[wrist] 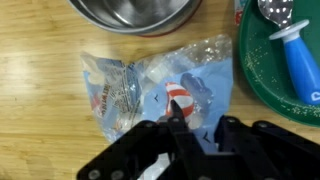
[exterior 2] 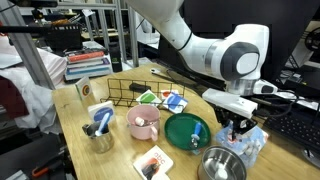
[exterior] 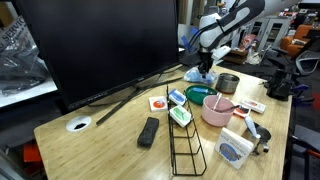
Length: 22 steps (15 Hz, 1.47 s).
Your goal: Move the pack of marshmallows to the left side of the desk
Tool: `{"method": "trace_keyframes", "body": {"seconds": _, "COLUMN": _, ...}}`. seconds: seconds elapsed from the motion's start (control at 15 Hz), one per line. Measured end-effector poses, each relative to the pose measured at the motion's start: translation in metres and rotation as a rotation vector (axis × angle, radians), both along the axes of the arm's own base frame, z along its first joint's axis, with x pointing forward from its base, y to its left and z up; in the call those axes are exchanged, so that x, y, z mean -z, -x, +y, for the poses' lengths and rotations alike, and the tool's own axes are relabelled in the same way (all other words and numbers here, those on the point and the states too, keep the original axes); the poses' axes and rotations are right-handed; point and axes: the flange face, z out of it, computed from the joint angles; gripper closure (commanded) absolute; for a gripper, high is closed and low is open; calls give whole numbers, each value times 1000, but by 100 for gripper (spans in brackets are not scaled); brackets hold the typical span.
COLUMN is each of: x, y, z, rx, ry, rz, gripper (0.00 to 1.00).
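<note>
Three views logged.

Exterior view: my gripper [exterior: 205, 68] hangs low over the far end of the desk [exterior: 100, 140], close to the foot of the monitor [exterior: 100, 45]. The pack [exterior: 199, 77] shows as a pale blue scrap right under my fingers. It lies on the wood just beyond the plate [exterior: 192, 93] and near the bowl [exterior: 228, 83]. The mug [exterior: 217, 110] stands nearer the camera. The rack [exterior: 185, 140], remote [exterior: 148, 131] and card [exterior: 158, 102] are well apart from the pack. Too small here to read my grip.

Exterior view: gripper [exterior 2: 235, 125] points straight down, fingertips at the pack [exterior 2: 252, 142]. The pack lies near the edge of the desk [exterior 2: 120, 150], with the plate [exterior 2: 180, 135] to one side and the bowl [exterior 2: 222, 165] just beside it. The mug [exterior 2: 143, 122] sits past the plate.

Wrist view: pack [wrist: 150, 85] lies flat and crumpled on bare desk [wrist: 40, 90], bowl [wrist: 130, 12] above it in frame. The plate [wrist: 255, 70] is touching or just beside its right edge; I cannot tell which. A blue-handled utensil [wrist: 295, 55] rests in the plate. My gripper [wrist: 200, 128] sits over the pack's lower right part. My fingers [wrist: 178, 122] stand a little apart with plastic between them. I cannot tell whether they pinch the plastic or merely straddle it.
</note>
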Motion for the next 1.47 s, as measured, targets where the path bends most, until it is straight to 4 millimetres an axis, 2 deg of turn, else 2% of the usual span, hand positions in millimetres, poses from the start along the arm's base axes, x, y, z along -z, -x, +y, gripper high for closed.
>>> {"method": "trace_keyframes", "body": {"seconds": 0.33, "x": 5, "y": 7, "z": -2, "rx": 41, "ry": -53, "rz": 39, "gripper": 100}}
{"method": "trace_keyframes", "body": {"seconds": 0.53, "x": -2, "y": 13, "z": -3, "rx": 57, "ry": -105, "rz": 75, "gripper": 100}}
{"method": "trace_keyframes", "body": {"seconds": 0.93, "x": -57, "y": 11, "z": -12, "rx": 52, "ry": -147, "rz": 3, "gripper": 100}}
{"method": "trace_keyframes", "body": {"seconds": 1.2, "x": -92, "y": 7, "z": -5, "rx": 34, "ry": -191, "rz": -62, "gripper": 100}}
{"method": "trace_keyframes", "body": {"seconds": 1.47, "x": -136, "y": 5, "z": 4, "rx": 5, "ry": -226, "rz": -136, "gripper": 100}}
